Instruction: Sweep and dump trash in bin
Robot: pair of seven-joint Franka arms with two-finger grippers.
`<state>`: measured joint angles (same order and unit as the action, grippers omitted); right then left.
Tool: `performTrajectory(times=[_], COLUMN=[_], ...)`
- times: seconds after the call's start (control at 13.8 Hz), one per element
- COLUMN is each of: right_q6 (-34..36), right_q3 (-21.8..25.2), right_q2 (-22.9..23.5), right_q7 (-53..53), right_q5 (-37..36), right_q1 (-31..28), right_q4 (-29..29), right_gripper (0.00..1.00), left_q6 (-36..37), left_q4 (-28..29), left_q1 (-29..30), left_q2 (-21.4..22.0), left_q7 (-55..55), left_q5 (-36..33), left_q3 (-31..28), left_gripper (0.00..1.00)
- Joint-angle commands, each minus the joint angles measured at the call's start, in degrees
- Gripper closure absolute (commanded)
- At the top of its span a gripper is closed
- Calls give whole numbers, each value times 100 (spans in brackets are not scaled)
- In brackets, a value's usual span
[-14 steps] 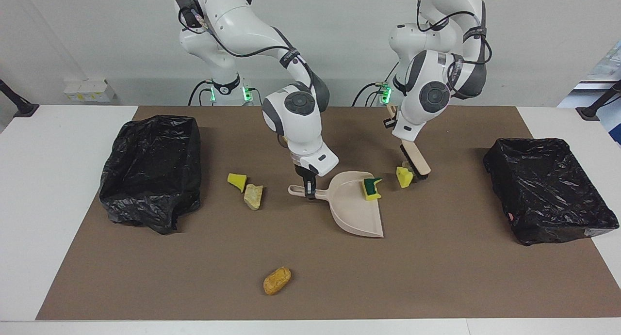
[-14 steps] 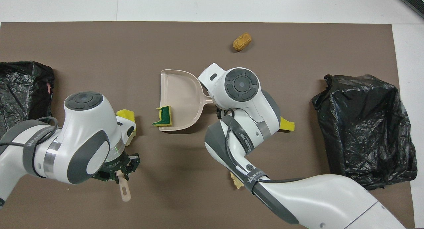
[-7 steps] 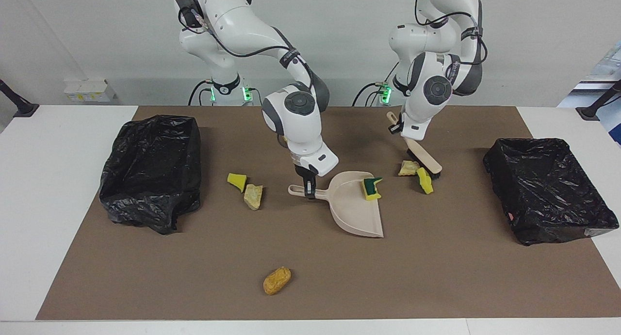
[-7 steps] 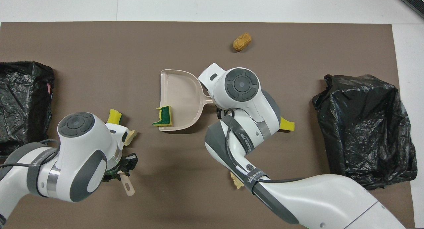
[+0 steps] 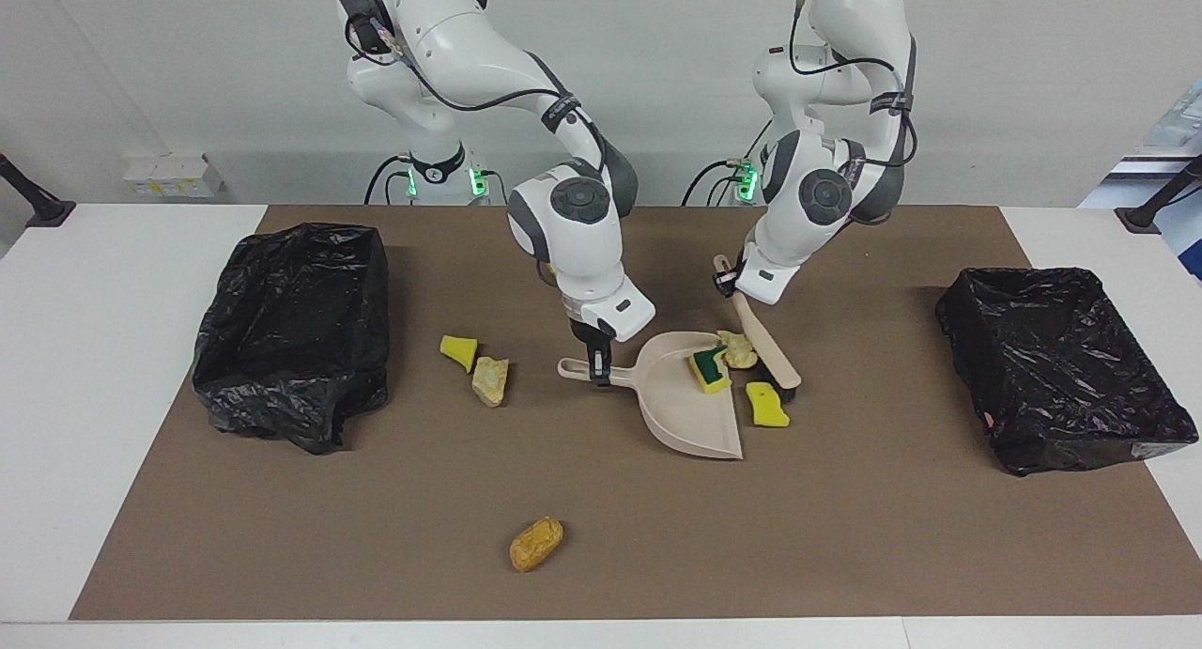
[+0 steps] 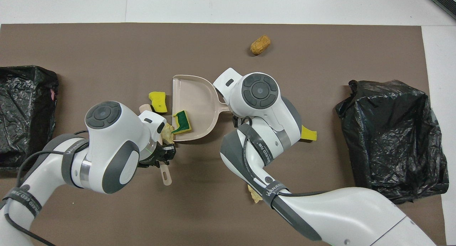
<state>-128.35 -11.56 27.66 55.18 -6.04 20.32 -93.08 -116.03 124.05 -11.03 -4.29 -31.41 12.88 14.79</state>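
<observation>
**Mid-sweep: what I can and can't see from here**

From overhead my own arms hide a lot. My right gripper (image 5: 598, 375) is buried under its wrist there; the facing view shows it clamped tight on the dustpan (image 5: 690, 409) handle, mid-mat. My left gripper (image 5: 725, 283) is closed around the brush (image 5: 770, 353) handle, and the brush slants down with its black bristles mostly tucked under the beige back, so I can't really tell how they meet the mat.

The trash is spread out:
- green-backed sponge scrap (image 5: 707, 368) inside the dustpan, by its open lip
- tan lump (image 5: 738, 348) right at the lip, touching the brush; can't tell if it's in or just on the edge, and overhead my left wrist covers only part of it
- yellow scrap (image 5: 767, 406) on the mat just outside the lip, beside the bristles
- another yellow scrap (image 5: 458, 351) and a pale lump (image 5: 490, 380) together, toward my right arm's end; overhead both are half hidden under my right arm
- orange-brown lump (image 5: 536, 543) alone near the mat's edge away from me

A black-lined bin (image 5: 293, 330) sits at my right arm's end of the mat, another one (image 5: 1061, 367) at my left arm's end, cut off by the frame edge overhead.
</observation>
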Motion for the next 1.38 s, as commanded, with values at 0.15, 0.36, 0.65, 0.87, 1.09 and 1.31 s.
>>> performTrajectory(times=[0.15, 0.36, 0.65, 0.87, 1.09, 1.31], right_q6=[-103, -103, -85, -68, -59, 536], right_q3=[-57, -57, -57, -66, -66, -92], right_q2=[-41, -41, -32, -41, -155, -427], right_q7=[-113, -104, -69, -60, -60, 316], right_q5=[-29, -29, -29, -29, -29, -3], right_q1=[-72, -72, -115, -142, -264, -641], right_q4=[-149, -149, -149, -157, -157, -105], right_gripper=[100, 100, 100, 100, 100, 100], left_q6=[28, 544, 1502, 2337, 2113, 1751], left_q4=[-1207, -1418, -1367, -1026, 219, 1636], left_q1=[-724, -734, -690, -769, -1225, -1735], left_q2=[-502, -371, -37, 313, 1164, 2289], left_q7=[65, 12, 3, -49, -252, -497], left_q5=[259, 189, 66, -13, -39, -48], left_q3=[6, 24, 15, 15, 15, 24], left_gripper=[100, 100, 100, 100, 100, 100])
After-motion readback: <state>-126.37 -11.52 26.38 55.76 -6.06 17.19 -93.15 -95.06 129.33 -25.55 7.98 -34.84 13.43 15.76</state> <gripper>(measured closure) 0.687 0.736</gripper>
